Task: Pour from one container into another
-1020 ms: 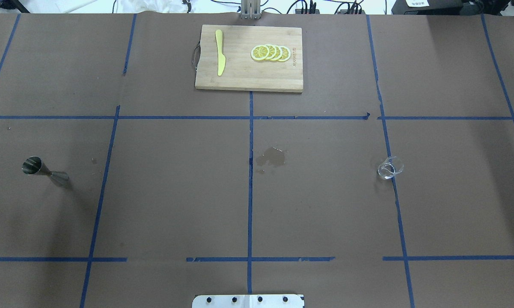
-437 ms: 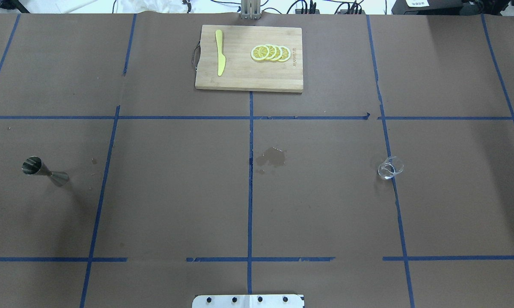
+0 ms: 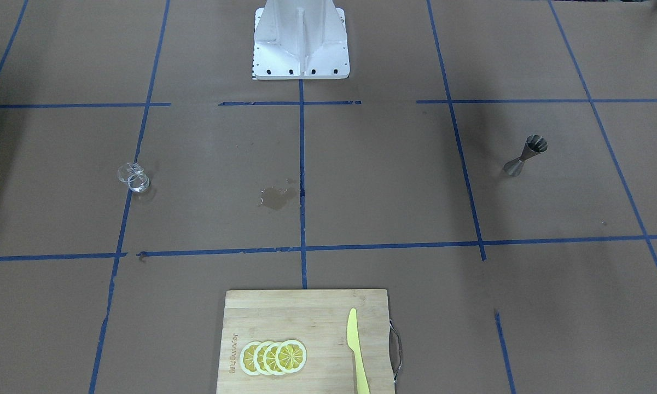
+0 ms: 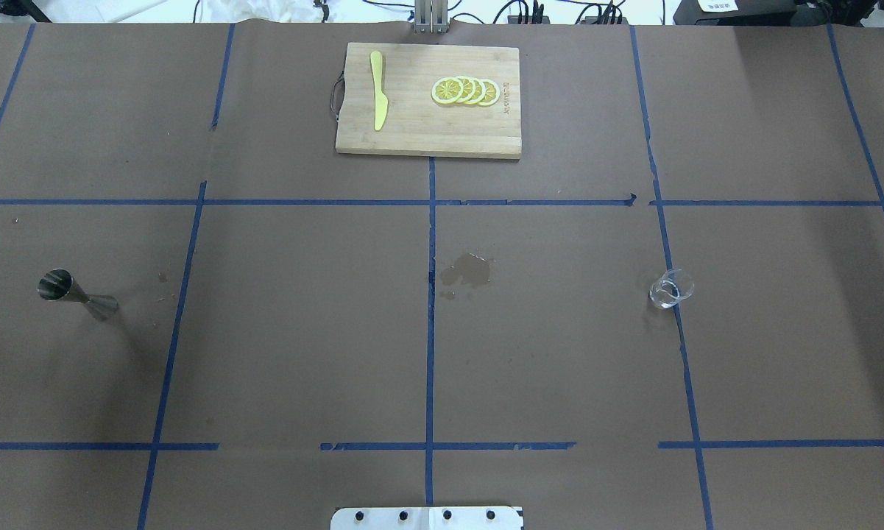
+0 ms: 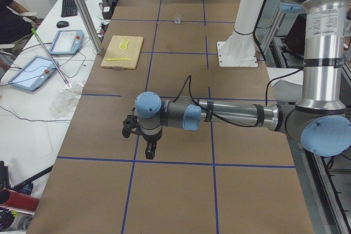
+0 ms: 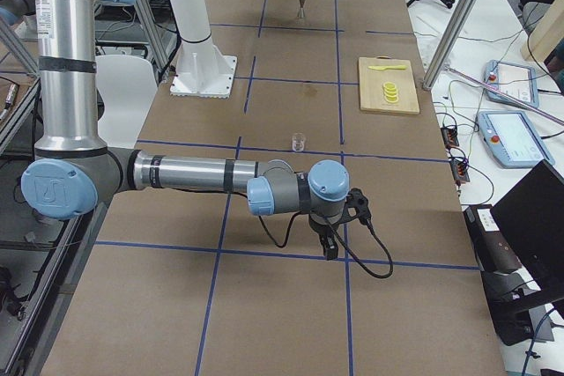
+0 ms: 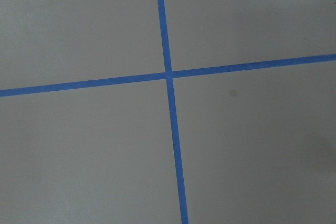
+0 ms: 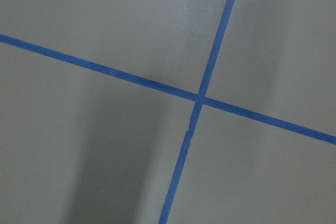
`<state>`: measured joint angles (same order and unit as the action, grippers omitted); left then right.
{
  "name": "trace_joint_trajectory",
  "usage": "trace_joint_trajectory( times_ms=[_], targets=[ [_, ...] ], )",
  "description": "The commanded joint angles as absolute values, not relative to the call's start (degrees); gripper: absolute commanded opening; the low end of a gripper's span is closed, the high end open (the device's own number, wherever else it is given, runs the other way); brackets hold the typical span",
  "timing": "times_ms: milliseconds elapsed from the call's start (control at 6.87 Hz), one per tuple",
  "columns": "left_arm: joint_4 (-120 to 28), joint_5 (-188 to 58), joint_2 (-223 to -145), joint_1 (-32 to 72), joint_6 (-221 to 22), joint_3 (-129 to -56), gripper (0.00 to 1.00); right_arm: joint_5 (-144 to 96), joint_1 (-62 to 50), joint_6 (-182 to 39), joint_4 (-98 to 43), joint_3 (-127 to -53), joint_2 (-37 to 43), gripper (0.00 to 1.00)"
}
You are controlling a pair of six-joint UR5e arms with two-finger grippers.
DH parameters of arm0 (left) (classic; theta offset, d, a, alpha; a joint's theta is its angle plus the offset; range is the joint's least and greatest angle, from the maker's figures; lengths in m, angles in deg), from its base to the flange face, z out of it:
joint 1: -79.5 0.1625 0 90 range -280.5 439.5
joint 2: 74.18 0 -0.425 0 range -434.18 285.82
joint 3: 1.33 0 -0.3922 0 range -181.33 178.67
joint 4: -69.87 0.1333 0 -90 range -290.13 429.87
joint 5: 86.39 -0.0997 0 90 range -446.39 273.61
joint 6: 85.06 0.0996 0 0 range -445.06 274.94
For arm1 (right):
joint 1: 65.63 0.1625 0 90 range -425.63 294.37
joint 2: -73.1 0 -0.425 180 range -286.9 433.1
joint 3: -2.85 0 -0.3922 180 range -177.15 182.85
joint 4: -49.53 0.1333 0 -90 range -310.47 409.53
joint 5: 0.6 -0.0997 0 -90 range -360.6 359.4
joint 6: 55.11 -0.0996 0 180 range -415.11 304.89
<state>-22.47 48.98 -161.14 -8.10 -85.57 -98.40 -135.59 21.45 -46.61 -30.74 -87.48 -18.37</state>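
Observation:
The clear glass measuring cup (image 4: 670,288) stands upright on the table's right half, on a blue tape line; the front view shows the cup (image 3: 133,178) at its left. The grey hourglass jigger (image 4: 75,292) stands far off on the left half, and the front view has the jigger (image 3: 525,155) at its right. Neither gripper appears in the overhead or front views. The left gripper (image 5: 149,152) hangs over bare paper on the table's left part, the right gripper (image 6: 328,248) likewise past the cup (image 6: 298,140). Both are open. Both wrist views hold only taped paper.
A wooden cutting board (image 4: 412,140) with a yellow knife (image 4: 377,90) and lemon slices (image 4: 465,90) lies at the far middle. A small wet stain (image 4: 467,269) marks the paper at the centre. The robot's base plate (image 3: 301,41) sits at the near edge.

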Motion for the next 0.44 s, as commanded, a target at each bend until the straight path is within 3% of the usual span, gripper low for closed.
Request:
trace_joint_trajectory(
  times_ms=[0,291],
  targets=[
    [-22.2,49.1,-161.2,-8.1,-85.6,-99.0,1.0,-135.6,20.7,-46.7,-32.1,-87.5,-16.8,1.0],
    [-22.6,49.1,-161.3,-8.1,-85.7,-98.6,1.0,-135.0,20.9,-46.7,-39.0,-90.7,-15.3,1.0]
  ],
)
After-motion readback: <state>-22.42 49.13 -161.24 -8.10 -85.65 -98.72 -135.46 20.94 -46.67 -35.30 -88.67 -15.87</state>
